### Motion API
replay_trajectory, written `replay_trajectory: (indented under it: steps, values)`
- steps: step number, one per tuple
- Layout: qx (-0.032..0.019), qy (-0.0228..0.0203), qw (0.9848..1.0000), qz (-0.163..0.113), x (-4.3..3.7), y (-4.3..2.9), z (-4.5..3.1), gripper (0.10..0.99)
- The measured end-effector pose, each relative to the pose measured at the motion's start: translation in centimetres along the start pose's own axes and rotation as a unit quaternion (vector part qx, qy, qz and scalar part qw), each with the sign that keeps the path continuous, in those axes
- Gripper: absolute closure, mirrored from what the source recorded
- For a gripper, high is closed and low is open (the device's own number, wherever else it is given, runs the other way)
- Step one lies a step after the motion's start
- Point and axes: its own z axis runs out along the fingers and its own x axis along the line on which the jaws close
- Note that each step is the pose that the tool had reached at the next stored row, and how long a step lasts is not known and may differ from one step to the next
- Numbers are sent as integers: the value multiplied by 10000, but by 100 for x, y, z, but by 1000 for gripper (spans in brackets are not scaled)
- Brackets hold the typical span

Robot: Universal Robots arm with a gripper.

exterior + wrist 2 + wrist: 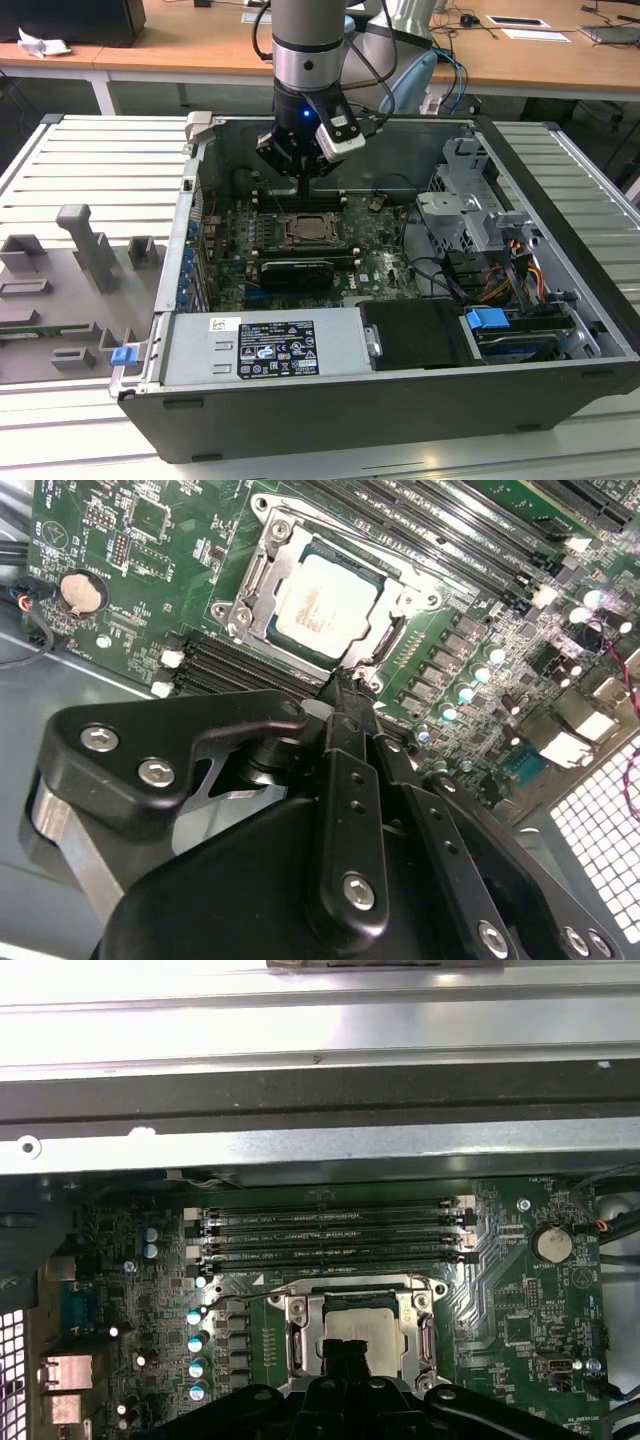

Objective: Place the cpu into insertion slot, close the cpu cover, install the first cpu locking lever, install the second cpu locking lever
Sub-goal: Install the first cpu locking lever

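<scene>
The cpu [325,605], pale silvery-grey, lies flat in the insertion slot [310,232] on the green motherboard inside the open computer case. The cpu cover [262,575], a silver frame, lies down around the chip, whose top shows through the window. In the first wrist view the cpu [362,1328] sits just past my fingertips. My gripper [303,190] hangs over the far edge of the socket, a little above the board. Its black fingers [345,740] come together to one narrow tip with nothing between them. A thin wire lever [240,1300] runs beside the socket.
Long black memory slots [330,1235] lie between the socket and the case's metal wall [300,1090]. A black expansion card [295,270], the power supply [265,345], a drive cage [470,210] and cables [500,280] crowd the case. Grey fixtures [90,245] stand on the exterior view's left.
</scene>
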Motion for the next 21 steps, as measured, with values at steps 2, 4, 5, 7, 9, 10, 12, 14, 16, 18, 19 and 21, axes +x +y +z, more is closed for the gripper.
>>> replay_trajectory:
  steps: [2,4,5,7,9,10,12,14,16,18,19,21]
  values:
    - [-1,2,10000,-37,0,0,0,980]
    - [-1,4,10000,-74,0,0,0,980]
    - [-2,5,10000,-91,0,0,0,980]
    - [-3,7,9999,-145,0,0,0,980]
    - [-4,9,9998,-176,0,0,0,980]
    - [-4,9,9998,-192,0,0,0,980]
    - [-5,11,9997,-227,0,0,0,980]
    - [-6,14,9996,-289,1,0,0,980]
    - [-7,16,9994,-341,21,-2,-1,980]
    - [-8,16,9994,-352,69,-4,-1,980]
    - [-8,17,9994,-352,79,-4,-1,980]
    - [-8,17,9994,-352,95,-5,-2,980]
